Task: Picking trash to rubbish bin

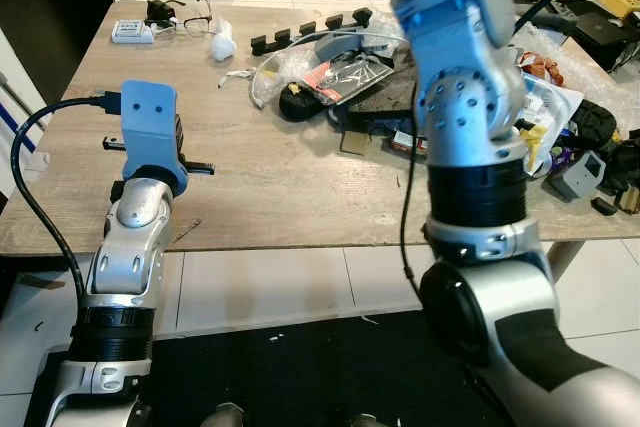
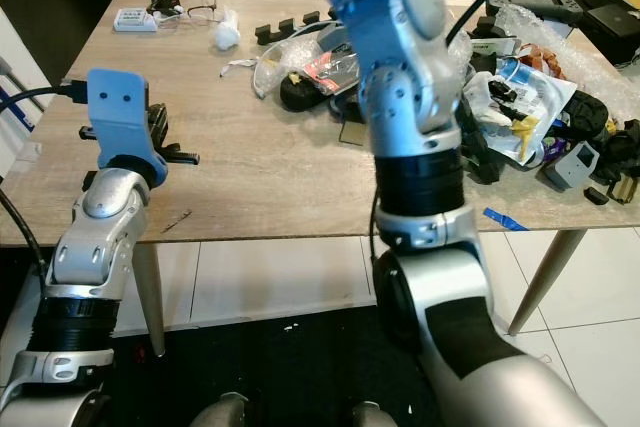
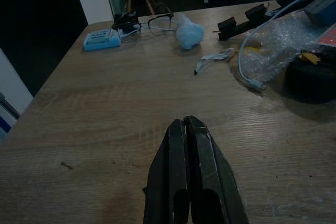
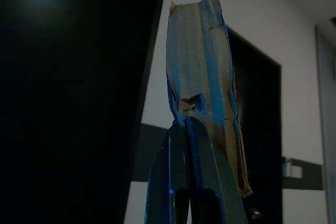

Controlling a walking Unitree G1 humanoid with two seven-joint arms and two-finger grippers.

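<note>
The right pincer (image 4: 185, 121) pinches a crumpled strip of blue-and-tan tape (image 4: 202, 66), raised high. The left pincer (image 3: 185, 124), pressed together, hovers over the wooden desk (image 3: 105, 108).

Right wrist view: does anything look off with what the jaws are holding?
The right gripper is shut on a crumpled strip of tape, blue and tan, pinched only at its lower end. It stands up, creased and torn near the jaws, raised well above the table.

A crumpled blue-and-tan tape strip (image 4: 202, 72) stands upright, pinched between fingers (image 4: 173, 177).

Bright, sharp eye views; dim, underexposed wrist views.
</note>
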